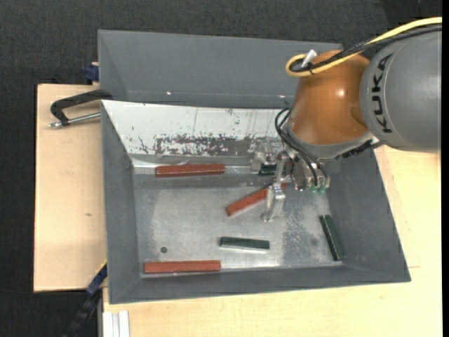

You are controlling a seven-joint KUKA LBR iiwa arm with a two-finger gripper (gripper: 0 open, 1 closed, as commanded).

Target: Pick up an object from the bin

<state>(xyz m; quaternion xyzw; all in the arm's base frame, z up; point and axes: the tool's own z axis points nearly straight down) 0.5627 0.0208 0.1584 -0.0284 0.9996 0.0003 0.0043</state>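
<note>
Grey metal bin (119, 223), seen from above, with few contents, mostly well apart on its floor. Nearest, along the near wall toward the left: long red-brown bar (181, 266), flat, parallel to that wall. Just behind and further right, about mid-bin: short dark green bar (244, 243), flat, almost level across the view. Right of that, near the right wall: second dark green bar (331, 237), flat, running near to far with a slight lean. Small dark spot (163, 250) on the floor at left, too small to identify. Behind the short green bar, mid-floor: slanted red-brown bar (244, 204), shorter than the first, lower end to the left, upper end pointing right toward the claw (272, 206). Claw low over the floor, right of centre, its tip at that bar's upper right end. Touching or merely beside: cannot tell. Open or closed: cannot tell, with the metal parts bunched and overlapping from this angle. Gripping the bar or not: likewise cannot tell. Farther back, at the foot of the far wall, left of centre: third red-brown bar (189, 170), flat, parallel to the wall, apart from the claw. Scratches and dark speckling on the far wall above it. Over the claw: orange wrist cover (326, 104), yellow cable (337, 55) looped on top, grey arm (414, 90) entering from the right.
</note>
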